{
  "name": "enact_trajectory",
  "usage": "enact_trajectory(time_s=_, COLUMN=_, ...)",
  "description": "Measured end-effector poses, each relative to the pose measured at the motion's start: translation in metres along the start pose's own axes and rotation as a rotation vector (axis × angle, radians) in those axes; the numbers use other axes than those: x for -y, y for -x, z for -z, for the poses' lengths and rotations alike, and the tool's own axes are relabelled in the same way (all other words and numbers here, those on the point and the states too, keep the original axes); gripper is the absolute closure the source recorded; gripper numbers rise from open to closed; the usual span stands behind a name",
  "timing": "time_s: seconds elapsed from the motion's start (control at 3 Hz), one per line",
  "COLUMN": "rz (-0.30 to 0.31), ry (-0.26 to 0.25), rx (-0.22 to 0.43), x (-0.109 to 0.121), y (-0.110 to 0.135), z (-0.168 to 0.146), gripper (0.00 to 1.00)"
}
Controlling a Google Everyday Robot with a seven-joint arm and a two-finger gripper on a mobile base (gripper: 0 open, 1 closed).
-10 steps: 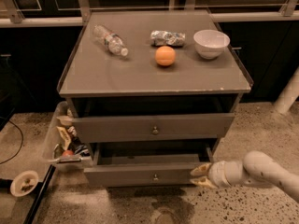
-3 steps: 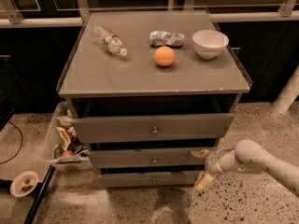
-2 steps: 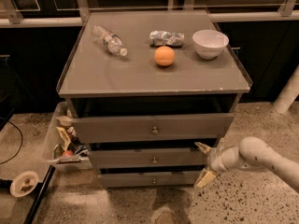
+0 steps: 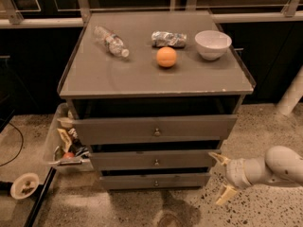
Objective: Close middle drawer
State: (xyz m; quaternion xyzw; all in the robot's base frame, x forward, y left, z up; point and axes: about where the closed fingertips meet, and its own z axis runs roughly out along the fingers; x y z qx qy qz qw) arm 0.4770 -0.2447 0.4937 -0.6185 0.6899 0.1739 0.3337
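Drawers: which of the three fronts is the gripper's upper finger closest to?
The middle drawer, between the taller top front and slimmer bottom front. The gripper sits open by its right end.

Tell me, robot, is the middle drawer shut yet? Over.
Gripper open, low at the cabinet's right side. Middle drawer looks pushed in. Nothing blocking it.

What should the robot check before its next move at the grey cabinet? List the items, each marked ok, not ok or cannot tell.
1. Middle drawer pushed in, no interior showing: ok.
2. Its front fully flush with the frame: cannot tell.
3. Claw open, low at the drawer's right end, holding nothing: ok.
4. Claw clear of the drawer front: cannot tell.
5. Orange and bowl well back from the front edge of the cabinet top: ok.
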Motion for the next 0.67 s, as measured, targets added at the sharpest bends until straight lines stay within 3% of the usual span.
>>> enact_trajectory(time_s=0.33, rz=0.024, ry=-0.009, rx=-0.006, x=-0.0270, y=0.0103, z=0.0401, gripper=0.00)
enact_trajectory(time_s=0.67, rz=0.023, ry=-0.016, rx=-0.011, x=-0.0288, y=0.0092, z=0.0463, gripper=0.00)
